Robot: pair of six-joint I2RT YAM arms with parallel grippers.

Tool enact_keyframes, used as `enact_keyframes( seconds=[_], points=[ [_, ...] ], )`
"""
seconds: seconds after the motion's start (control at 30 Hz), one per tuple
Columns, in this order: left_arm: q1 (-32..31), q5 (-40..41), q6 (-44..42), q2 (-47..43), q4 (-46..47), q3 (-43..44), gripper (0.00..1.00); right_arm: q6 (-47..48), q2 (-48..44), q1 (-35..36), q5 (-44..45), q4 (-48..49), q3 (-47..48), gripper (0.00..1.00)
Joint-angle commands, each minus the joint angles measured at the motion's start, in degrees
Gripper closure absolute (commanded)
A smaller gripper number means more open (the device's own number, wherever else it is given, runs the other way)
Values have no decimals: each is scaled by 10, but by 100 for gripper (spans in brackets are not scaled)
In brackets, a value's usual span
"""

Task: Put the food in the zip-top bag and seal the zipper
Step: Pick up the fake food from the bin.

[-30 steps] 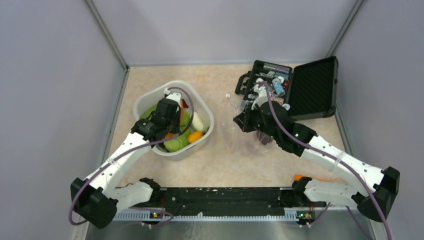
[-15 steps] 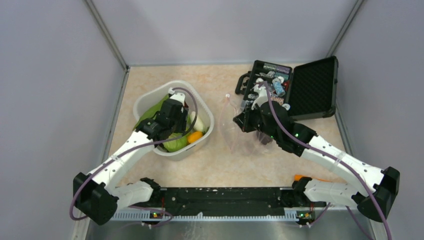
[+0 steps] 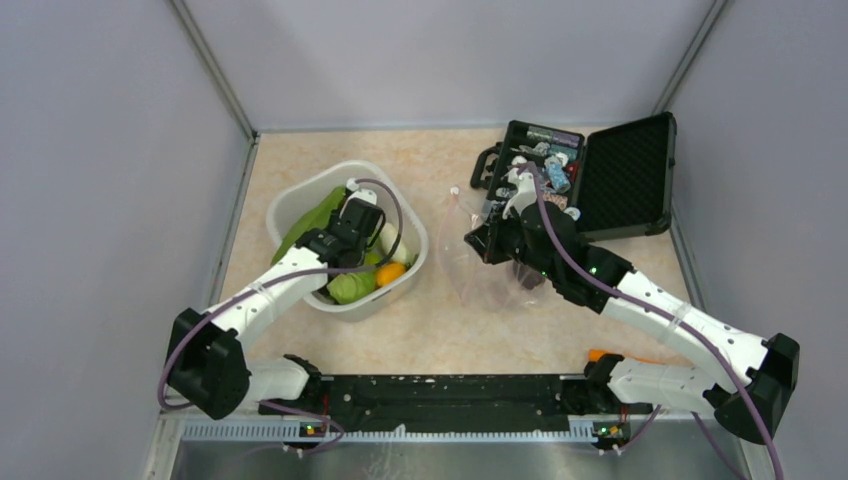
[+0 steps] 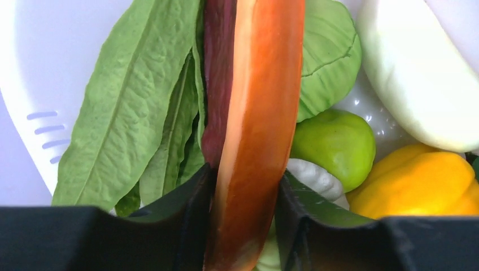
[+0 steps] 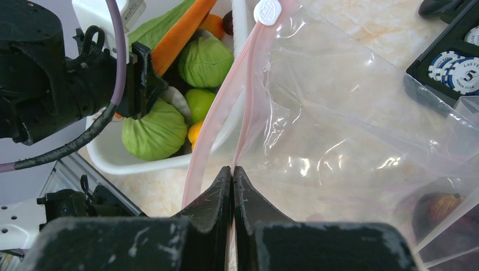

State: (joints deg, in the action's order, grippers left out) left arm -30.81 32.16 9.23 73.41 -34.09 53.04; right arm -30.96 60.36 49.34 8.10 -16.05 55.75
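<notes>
Zip-top bag (image 3: pixel 465 270) hangs from the R gripper over the beige table (image 3: pixel 440 345), mid-scene, w/ its mouth edge on the left side.

Far right: black case (image 3: pixel 622 178), lid open, touching the bag's far-right corner.

Left of the bag: white tub (image 3: pixel 366 306), just beside the mouth, holding most of the food.

L arm comes in from near left and over the tub. R arm comes from near right and across the bag.

Left gripper (image 4: pixel 243 180) is inside the tub, jaws roughly half spread, and both fingers (image 4: pixel 195 192) press the sides of the orange carrot (image 4: pixel 260 113). That's a grip, carrot pointing away to the far side. Can't tell if it's lifted off the pile.

Right gripper (image 5: pixel 233 169) has its jaws fully together, pinching the zip-top bag at its mouth edge, so the mouth gapes a bit.

Food in the tub: long leafy green piece (image 4: pixel 124 113) left of the carrot, white radish (image 4: pixel 418 73) on the right, two green cabbages (image 5: pixel 158 132), yellow pepper (image 4: pixel 418 183), and a small lime-green fruit (image 4: pixel 336 144). A dark maroon strip (image 4: pixel 217 84) runs along the carrot's left side, touching it.

Dark purple round piece (image 5: pixel 446 212) shows thru the plastic at the bag's near end.

Zipper (image 5: pixel 217 118): two pink strips apart, not sealed, w/ a white slider (image 5: pixel 267 11) at the far end.

Blue-and-white chips (image 5: pixel 452 68) sit in the case.
</notes>
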Motion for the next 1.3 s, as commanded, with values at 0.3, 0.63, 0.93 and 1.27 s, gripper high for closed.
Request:
enact_keyframes(
  seconds=[0.3,0.63,0.93,1.27],
  points=[
    [-5,19,20,-170,-3,17,80,-4,-10,0,-3,23,-5,100],
    [-3,-282,47,-294,14,62,84,-1,-16,0,2,28,-11,100],
    [-3,-639,167,-303,19,81,83,9,-20,0,21,51,-24,100],
    [-4,-675,235,-312,-49,48,89,19,-23,0,39,56,-20,100]
  ],
)
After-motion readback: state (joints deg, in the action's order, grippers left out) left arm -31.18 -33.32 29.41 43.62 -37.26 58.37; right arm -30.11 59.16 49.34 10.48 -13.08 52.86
